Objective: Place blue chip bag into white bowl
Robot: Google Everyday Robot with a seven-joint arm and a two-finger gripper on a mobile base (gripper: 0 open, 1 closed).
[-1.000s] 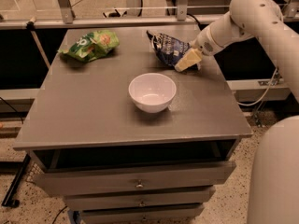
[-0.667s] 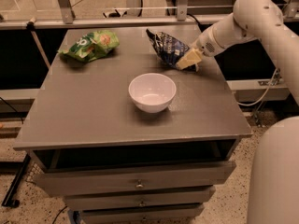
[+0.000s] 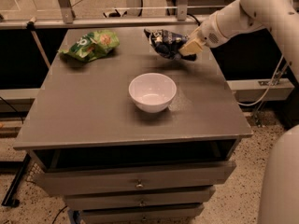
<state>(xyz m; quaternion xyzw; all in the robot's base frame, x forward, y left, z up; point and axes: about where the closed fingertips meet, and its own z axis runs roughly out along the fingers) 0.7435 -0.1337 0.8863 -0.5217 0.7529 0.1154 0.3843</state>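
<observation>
The blue chip bag (image 3: 166, 43) is crinkled navy foil with white lettering, held above the far right part of the grey table (image 3: 93, 111). My gripper (image 3: 186, 49) is shut on the bag's right end and holds it off the surface; a shadow lies under it. The white bowl (image 3: 152, 92) stands empty near the table's middle, in front of and a little left of the bag.
A green chip bag (image 3: 90, 45) lies at the table's far left. A metal rail (image 3: 117, 20) runs along the back edge. Drawers (image 3: 140, 183) sit below the tabletop. My white arm (image 3: 243, 13) reaches in from the upper right.
The gripper has lifted the blue chip bag off the table and carried it slightly up; the bowl and green bag have not moved.
</observation>
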